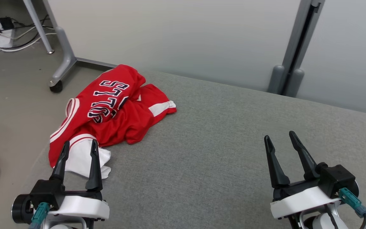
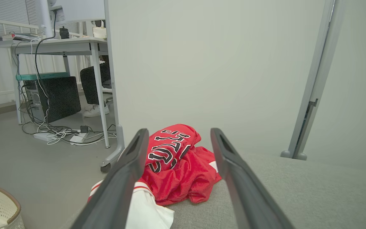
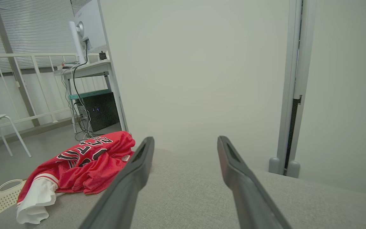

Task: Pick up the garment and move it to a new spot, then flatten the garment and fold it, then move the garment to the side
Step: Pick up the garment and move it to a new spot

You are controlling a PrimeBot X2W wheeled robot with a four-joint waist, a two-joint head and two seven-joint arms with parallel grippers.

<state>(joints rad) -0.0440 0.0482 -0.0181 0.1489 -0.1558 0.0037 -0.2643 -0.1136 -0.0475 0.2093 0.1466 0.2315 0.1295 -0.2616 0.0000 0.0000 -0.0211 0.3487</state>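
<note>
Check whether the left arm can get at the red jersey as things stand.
Probably yes. The left gripper hangs with jaws open at the near white edge of the crumpled red jersey, which lies on the grey cushion, and nothing stands between them.

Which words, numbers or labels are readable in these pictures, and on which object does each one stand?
"ULLS": dark, white-edged letters on the crumpled red jersey, sideways in the head view; the letter before them is lost in a fold.
No other text can be read.
</note>
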